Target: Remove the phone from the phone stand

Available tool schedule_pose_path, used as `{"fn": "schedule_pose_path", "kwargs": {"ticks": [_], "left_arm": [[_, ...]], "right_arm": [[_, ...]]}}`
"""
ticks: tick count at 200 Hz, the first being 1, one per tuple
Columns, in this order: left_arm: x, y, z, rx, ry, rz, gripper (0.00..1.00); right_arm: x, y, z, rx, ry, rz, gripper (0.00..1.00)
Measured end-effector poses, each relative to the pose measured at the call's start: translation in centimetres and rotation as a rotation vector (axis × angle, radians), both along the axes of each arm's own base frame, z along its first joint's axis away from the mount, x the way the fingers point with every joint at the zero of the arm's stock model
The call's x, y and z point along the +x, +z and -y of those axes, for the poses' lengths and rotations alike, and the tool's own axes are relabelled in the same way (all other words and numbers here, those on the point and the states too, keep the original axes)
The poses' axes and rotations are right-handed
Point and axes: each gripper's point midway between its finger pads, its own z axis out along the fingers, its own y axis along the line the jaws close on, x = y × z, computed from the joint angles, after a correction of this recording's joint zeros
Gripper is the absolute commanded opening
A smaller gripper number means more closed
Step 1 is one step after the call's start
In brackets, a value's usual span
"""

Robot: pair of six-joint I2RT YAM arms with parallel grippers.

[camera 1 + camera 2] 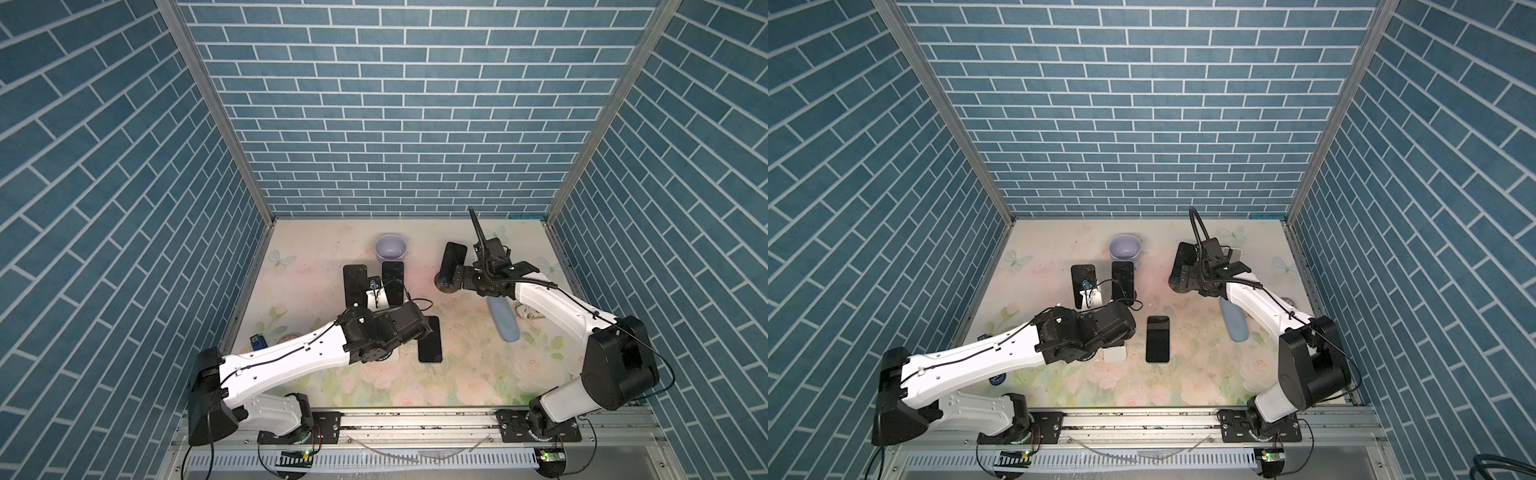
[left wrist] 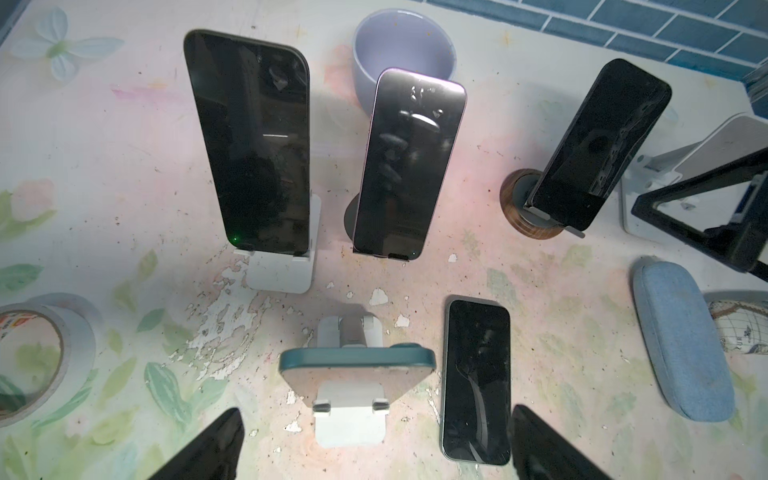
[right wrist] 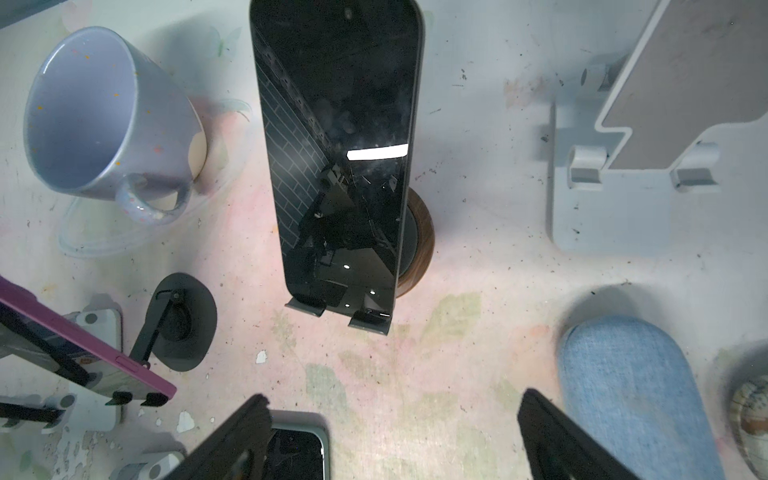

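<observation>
**Right arm** (image 1: 552, 299): reaches from the front right toward the back of the table (image 1: 457, 374), wrist turned leftward. The right gripper (image 3: 392, 397) faces the phone (image 3: 336, 158), which leans upright in the phone stand (image 3: 419, 245) with the round wooden base, its lower edge on two hooks. The fingers (image 3: 232, 436) are spread wide, short of the phone, holding nothing.

**Left arm** (image 1: 291, 353): stretched to mid-table. The left gripper (image 2: 376, 411) hangs over a white stand (image 2: 349, 428), jaws fully apart, empty.

**Containers:** the lilac mug (image 1: 391, 248) stands upright at the back, its interior bare. The blue case (image 1: 503, 320) lies closed, contents hidden.

**Others:** a black phone (image 2: 249, 141) and a pink-edged phone (image 2: 409, 166) are propped on stands. A flat phone (image 2: 476, 380) lies on the table.
</observation>
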Motion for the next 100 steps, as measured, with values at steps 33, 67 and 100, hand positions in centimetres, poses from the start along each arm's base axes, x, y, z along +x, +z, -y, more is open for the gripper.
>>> {"fn": "schedule_pose_path", "kwargs": {"ticks": [33,67,100], "left_arm": [[0.3,-0.9,-0.4,0.014,-0.001,-0.037,1.0],[0.6,-2.2,-0.4,0.034,-0.025,-0.054,1.0],[1.3,-3.7,-0.4,0.055,-0.031,-0.068,0.99]], "right_arm": [[0.0,0.0,-0.1,0.003,0.004,-0.001,0.94],[0.0,-0.3,-0.1,0.003,0.007,-0.008,0.94],[0.0,-0.9,-0.2,-0.005,0.008,-0.023,0.94]]}}
